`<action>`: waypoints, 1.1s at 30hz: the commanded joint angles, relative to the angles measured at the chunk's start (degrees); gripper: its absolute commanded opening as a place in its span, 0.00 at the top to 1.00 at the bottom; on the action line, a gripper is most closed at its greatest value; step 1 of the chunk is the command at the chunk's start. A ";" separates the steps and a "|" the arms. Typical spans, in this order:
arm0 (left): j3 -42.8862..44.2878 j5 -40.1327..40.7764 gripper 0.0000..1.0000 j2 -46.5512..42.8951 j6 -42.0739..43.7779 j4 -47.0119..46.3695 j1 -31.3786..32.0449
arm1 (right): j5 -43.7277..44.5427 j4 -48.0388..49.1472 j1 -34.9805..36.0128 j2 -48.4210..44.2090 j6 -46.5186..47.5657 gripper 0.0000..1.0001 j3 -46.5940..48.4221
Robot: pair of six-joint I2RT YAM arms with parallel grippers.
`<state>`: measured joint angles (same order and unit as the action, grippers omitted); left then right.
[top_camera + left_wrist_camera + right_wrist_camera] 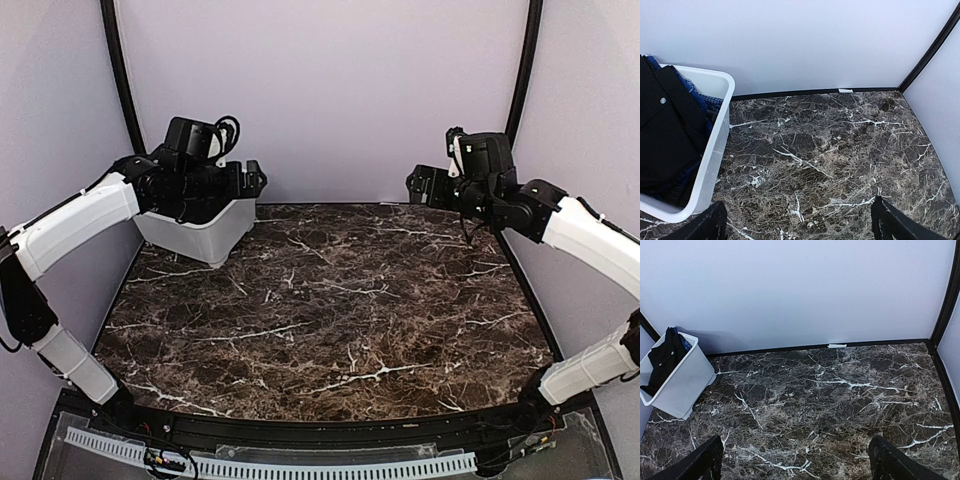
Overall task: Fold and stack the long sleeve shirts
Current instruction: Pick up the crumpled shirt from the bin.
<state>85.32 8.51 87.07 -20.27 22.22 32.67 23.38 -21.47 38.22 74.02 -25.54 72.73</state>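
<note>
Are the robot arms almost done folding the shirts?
No, they have hardly started. Done: nothing, no shirt is folded or stacked. In hand: nothing, the left gripper and the right gripper are both open and hold nothing. Left: the black shirt and the blue checked shirt lie bunched in the white tub, so both need taking out, folding and stacking.

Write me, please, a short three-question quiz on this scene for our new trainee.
1. Where does the black shirt lie? A) spread on the marble, B) in the white tub, C) in the right arm's jaws.
2. True or false: both arms' jaws are shut.
3. Fill in: seen from the top camera, the tub stands at the table's far ____ corner.

Key: 1 B; 2 false, both stand open and hold nothing; 3 left.
</note>
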 commanded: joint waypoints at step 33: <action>43.20 17.10 0.14 40.28 -5.51 10.31 -20.47 | -8.80 -0.58 0.10 -1.28 2.77 0.01 -0.13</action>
<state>125.45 24.32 122.50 -23.57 32.88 13.85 18.20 -22.44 38.22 71.59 -21.74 71.33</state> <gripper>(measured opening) 0.882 0.986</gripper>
